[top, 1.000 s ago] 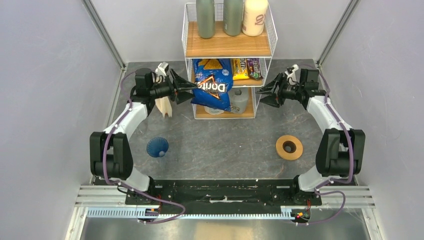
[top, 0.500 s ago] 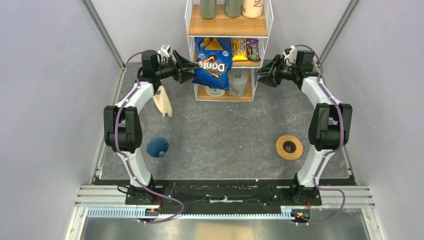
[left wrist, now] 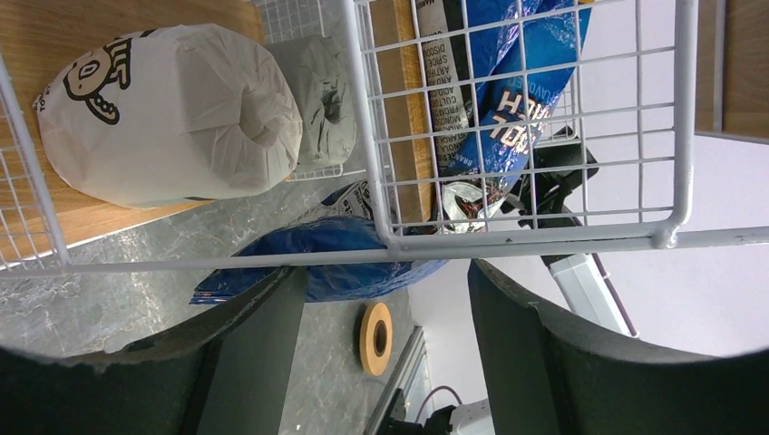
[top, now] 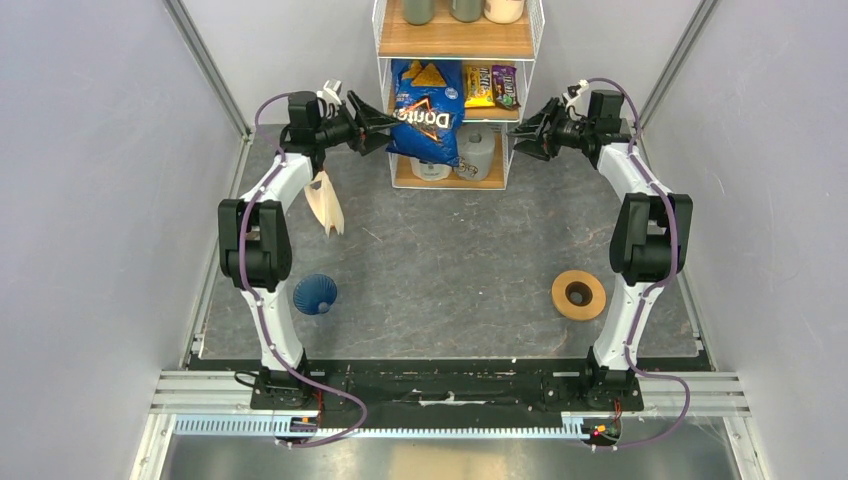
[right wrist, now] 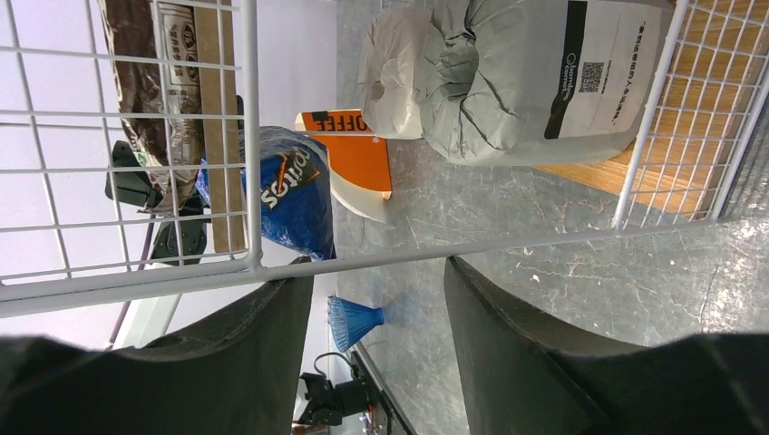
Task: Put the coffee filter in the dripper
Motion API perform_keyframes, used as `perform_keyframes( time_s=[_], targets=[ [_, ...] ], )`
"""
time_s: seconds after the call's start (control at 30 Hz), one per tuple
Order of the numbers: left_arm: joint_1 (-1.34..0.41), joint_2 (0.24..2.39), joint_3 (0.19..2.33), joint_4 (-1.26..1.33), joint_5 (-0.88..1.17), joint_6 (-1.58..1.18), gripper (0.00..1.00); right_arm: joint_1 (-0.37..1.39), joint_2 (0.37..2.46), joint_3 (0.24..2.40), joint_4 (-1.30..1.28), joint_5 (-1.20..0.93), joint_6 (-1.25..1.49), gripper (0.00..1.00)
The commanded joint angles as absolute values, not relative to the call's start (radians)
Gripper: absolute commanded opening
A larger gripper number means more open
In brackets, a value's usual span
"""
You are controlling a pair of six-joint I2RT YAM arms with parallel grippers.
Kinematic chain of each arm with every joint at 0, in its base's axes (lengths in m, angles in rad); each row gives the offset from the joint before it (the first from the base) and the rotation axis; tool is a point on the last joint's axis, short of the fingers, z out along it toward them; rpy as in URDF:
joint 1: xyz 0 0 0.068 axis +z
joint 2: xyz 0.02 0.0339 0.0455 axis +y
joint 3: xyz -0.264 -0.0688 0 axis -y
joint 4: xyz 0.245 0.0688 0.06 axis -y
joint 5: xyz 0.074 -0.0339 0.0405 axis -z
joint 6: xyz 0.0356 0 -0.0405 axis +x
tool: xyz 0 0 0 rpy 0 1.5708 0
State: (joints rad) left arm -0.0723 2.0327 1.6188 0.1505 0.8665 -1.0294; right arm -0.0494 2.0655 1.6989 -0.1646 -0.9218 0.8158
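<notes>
Compared with a second ago, both arms are stretched farther out. The wire rack [top: 455, 42] sits farther back toward the far wall in the overhead view, while the things lying on the worktop [top: 450, 250] have kept their places. The left gripper [top: 372, 128] is at the rack's left side and the right gripper [top: 527, 141] at its right side, each with fingers spread and nothing between them. In each wrist view a rack wire crosses just ahead of the fingertips; whether they touch it I cannot tell. A blue chip bag [top: 425, 105] bulges from the rack's near face beside the left gripper, and candy packs [top: 490, 85] lie to its right. On the lowest shelf sit a white wrapped bundle [left wrist: 172, 109] and a grey bag [right wrist: 535, 77]. A tan wedge [top: 326, 205] lies below the left arm, and a tan ring [top: 578, 295] lies at the near right. The dripper [top: 315, 294] stands alone at the near left of the worktop, well apart from both grippers: dark blue, ribbed, translucent, cone-shaped. The coffee filter is the tan wedge below the left arm.
</notes>
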Motion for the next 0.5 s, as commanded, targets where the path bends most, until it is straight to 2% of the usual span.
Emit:
perform_keyframes(
  time_s=[0.0,0.27,0.47],
  targets=[
    [-0.061,1.998,1.654,0.169,0.821,-0.943,0.74,-0.048,2.056,1.745,-0.087,-0.896,0.827,0.63],
    [-0.017,1.829,1.539,0.158,0.836,-0.939,0.77,-0.043,1.894,1.680,-0.162,-0.923,0.742,0.66],
    [0.062,1.646,1.438,0.007,0.858,-0.845,0.78,-0.033,1.721,1.563,-0.280,-0.948,0.638,0.70]
  ],
)
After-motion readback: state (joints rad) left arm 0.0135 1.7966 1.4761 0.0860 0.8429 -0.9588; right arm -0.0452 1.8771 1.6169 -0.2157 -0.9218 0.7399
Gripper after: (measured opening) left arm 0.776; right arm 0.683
